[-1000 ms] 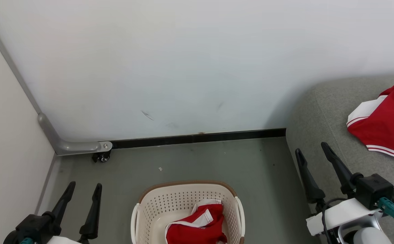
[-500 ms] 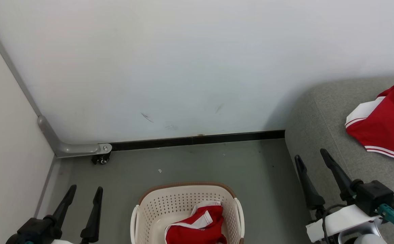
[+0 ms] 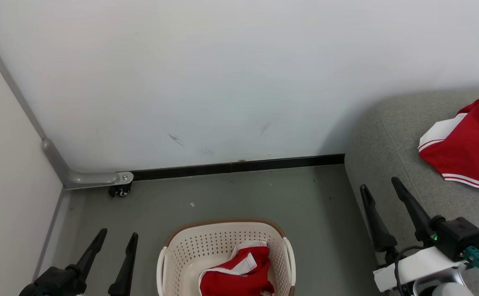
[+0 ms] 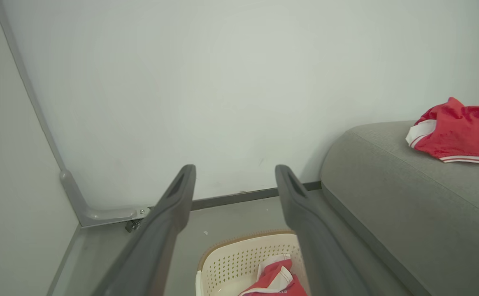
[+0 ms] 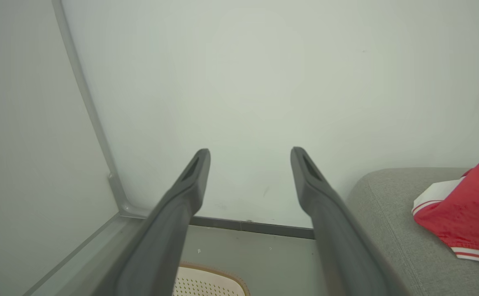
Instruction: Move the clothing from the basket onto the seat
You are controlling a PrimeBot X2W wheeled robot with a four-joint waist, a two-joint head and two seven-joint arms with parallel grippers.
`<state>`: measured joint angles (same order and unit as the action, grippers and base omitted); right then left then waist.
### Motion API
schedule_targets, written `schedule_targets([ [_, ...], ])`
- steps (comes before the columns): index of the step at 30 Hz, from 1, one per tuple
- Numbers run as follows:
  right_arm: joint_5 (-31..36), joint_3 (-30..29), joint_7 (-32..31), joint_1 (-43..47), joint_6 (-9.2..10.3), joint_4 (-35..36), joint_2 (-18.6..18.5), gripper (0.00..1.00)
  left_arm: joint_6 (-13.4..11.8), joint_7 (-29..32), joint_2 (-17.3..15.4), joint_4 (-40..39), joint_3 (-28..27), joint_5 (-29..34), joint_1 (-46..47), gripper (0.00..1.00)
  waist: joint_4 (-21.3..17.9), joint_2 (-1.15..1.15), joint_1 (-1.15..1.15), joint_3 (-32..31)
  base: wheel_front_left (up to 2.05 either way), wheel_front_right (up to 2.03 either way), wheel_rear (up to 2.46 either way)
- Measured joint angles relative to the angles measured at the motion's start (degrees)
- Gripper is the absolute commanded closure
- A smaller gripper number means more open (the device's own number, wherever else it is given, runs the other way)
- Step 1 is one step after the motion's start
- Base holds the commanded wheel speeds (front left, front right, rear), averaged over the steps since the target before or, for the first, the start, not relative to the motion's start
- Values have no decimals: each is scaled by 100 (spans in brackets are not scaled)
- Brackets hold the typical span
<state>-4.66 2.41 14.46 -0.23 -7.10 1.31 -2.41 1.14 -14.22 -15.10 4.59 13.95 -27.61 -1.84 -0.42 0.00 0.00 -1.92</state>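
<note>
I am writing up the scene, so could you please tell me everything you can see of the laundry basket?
The basket is cream-white plastic with small holes in its walls, a brown rim band and white side handles. It stands upright on the grey floor, left of the seat and apart from it, its near end cut off in the head view. A crumpled red garment with white trim lies inside.

Basket (image 3: 206, 246): cream, perforated, brown-rimmed, upright.
Red garment (image 3: 233, 279), white-trimmed: crumpled inside basket.
Seat (image 3: 391, 135): grey upholstered cushion, right of basket.
Second garment (image 3: 470, 152), red, white-striped hem: heaped on seat, well apart from basket.
</note>
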Motion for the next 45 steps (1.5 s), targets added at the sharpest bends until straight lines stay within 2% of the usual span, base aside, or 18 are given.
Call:
schedule_targets([
  [7, -197, -20, 0, 0, 0, 30, 0, 0, 126, 11, -52, 87, 197, 104, 6, 0, -50, 0, 0, 51, 0, 0, 0],
  [23, -203, 56, 0, -20, 0, 211, 0, 0, 387, 287, -85, 464, 621, 110, 255, 0, -193, 0, 0, 314, 0, 0, 0],
  [45, -365, 378, 0, -578, 0, 606, -4, 0, 516, 780, -9, 1141, 1213, 255, 1023, 0, -420, 0, 0, 1051, 0, 0, 0],
])
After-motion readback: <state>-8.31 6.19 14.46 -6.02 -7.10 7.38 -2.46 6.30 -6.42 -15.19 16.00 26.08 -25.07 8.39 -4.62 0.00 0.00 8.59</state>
